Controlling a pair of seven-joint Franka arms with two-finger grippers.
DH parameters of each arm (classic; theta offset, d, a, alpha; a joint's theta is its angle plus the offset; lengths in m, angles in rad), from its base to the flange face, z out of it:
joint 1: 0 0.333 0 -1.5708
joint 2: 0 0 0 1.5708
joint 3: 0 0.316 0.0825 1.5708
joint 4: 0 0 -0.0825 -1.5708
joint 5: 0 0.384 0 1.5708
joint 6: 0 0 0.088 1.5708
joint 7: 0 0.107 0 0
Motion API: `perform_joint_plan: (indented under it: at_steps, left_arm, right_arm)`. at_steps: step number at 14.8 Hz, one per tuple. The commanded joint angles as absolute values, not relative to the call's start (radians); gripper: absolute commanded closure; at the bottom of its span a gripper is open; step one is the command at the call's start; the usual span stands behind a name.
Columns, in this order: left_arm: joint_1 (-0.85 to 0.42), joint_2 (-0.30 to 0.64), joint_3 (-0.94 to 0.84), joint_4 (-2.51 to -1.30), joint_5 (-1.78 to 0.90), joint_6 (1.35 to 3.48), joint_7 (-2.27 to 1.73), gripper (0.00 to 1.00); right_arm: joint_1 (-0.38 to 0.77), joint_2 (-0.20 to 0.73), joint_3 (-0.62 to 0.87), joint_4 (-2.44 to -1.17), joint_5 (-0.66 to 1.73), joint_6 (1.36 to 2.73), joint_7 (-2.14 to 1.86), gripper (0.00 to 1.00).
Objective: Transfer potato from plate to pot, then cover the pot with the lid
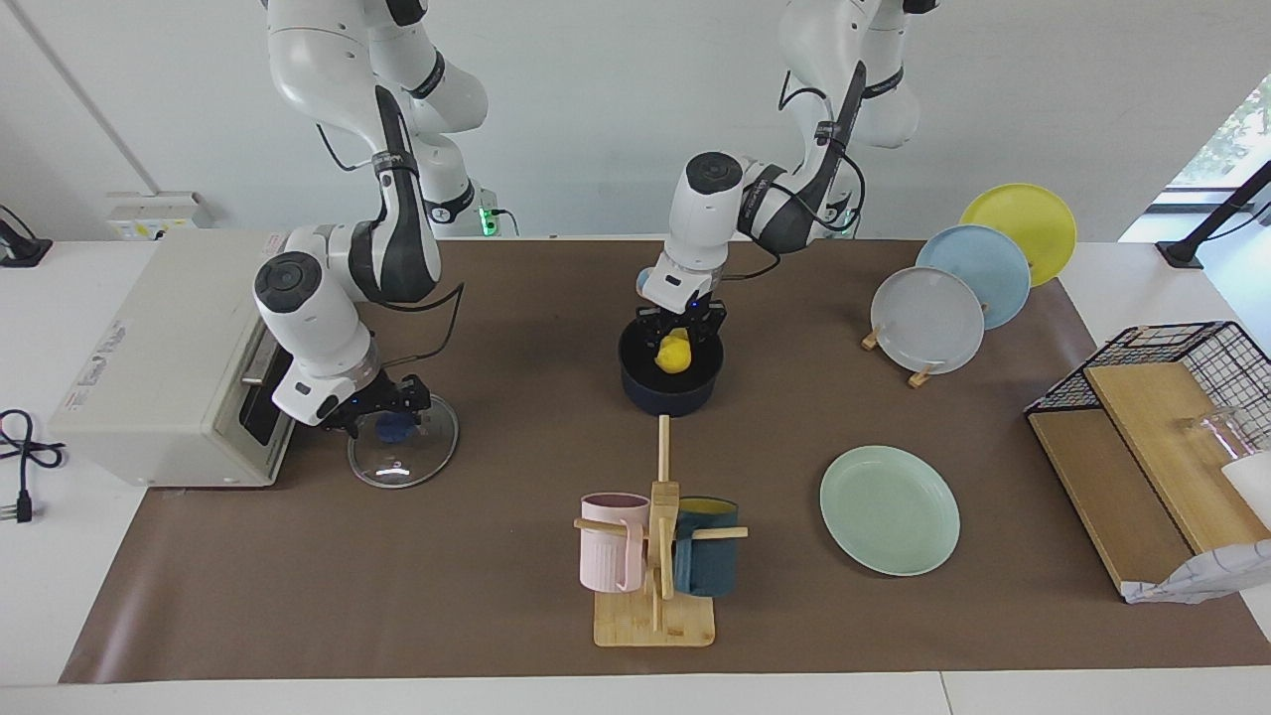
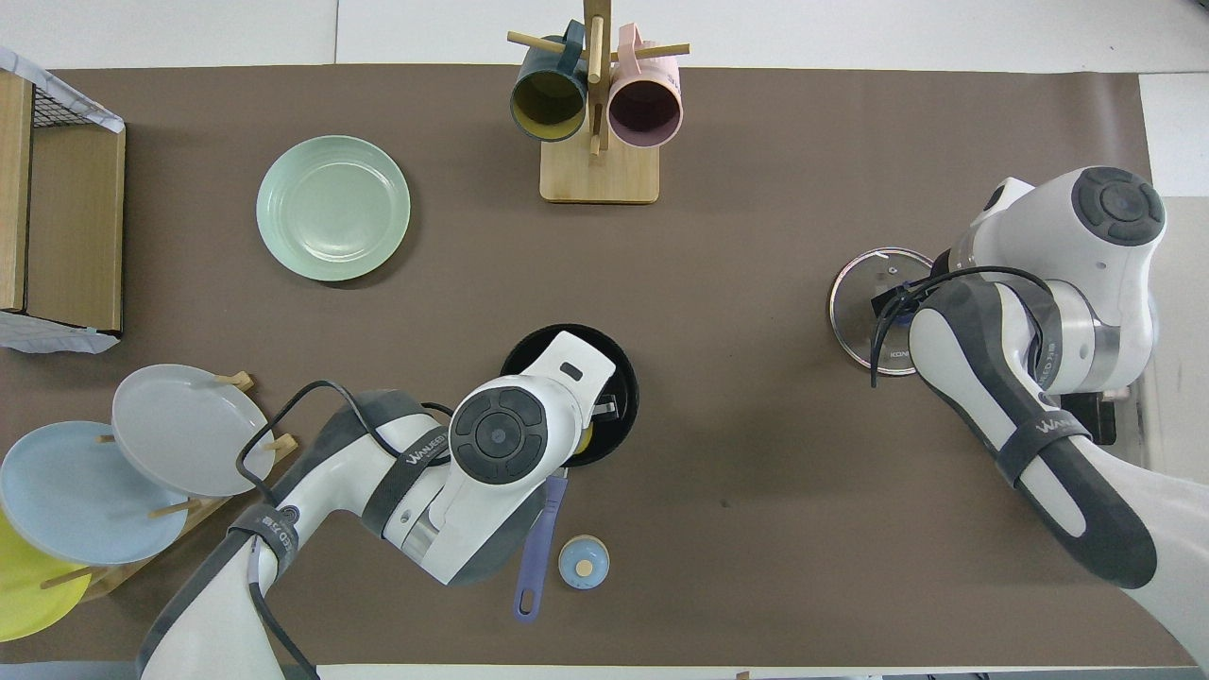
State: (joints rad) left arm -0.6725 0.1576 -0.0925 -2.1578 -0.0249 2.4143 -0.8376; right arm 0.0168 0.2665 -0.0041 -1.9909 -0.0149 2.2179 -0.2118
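Observation:
The yellow potato [image 1: 675, 356] hangs just inside the mouth of the dark blue pot [image 1: 670, 389], with my left gripper [image 1: 678, 340] shut on it from above. In the overhead view the left wrist covers most of the pot [image 2: 625, 392], whose blue handle [image 2: 536, 552] points toward the robots. The mint-green plate [image 1: 889, 509] lies bare toward the left arm's end. The glass lid [image 1: 407, 452] lies flat in front of the oven. My right gripper [image 1: 380, 412] stands open low over it, fingers on either side of its blue knob [image 1: 397, 428].
A wooden mug rack [image 1: 655, 566] with a pink and a teal mug stands farther from the robots than the pot. A white oven [image 1: 159, 357] sits at the right arm's end. Upright plates in a rack [image 1: 953, 298] and a wire basket [image 1: 1182, 377] are at the left arm's end. A small bell [image 2: 583, 562] sits beside the pot handle.

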Motion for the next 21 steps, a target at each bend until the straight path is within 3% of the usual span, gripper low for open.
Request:
perform_joint_plan:
  at_steps: [1, 6, 8, 10, 14, 17, 21]
  left_arm:
    - [-0.707, 0.175, -0.074, -2.175, -0.008, 2.454, -0.871, 1.0]
    - [-0.713, 0.189, -0.074, -2.183, 0.047, 2.464, -0.888, 1.0]
    - [-0.712, 0.189, -0.074, -2.186, 0.054, 2.465, -0.885, 0.98]
    - [-0.712, 0.19, -0.074, -2.181, 0.055, 2.464, -0.879, 0.01]
    - [-0.698, 0.18, -0.074, -2.154, 0.055, 2.453, -0.865, 0.0]
    - [-0.68, 0.169, -0.069, -2.113, 0.055, 2.398, -0.862, 0.0]
    - [-0.603, 0.123, -0.074, -1.985, 0.049, 2.202, -0.821, 0.0]
  right_arm:
    - [0.008, 0.261, 0.005, -2.005, 0.003, 2.235, -0.25, 0.0]
    - [0.011, 0.258, 0.005, -2.008, 0.003, 2.232, -0.256, 0.0]
    - [0.014, 0.258, 0.005, -2.008, 0.003, 2.233, -0.256, 0.05]
    - [0.014, 0.258, 0.005, -2.01, 0.003, 2.24, -0.262, 0.1]
    - [0.014, 0.258, 0.005, -2.01, 0.003, 2.238, -0.262, 0.25]
    - [0.014, 0.258, 0.008, -2.009, 0.003, 2.221, -0.262, 0.45]
    - [0.014, 0.255, 0.029, -1.991, 0.003, 2.157, -0.261, 0.87]
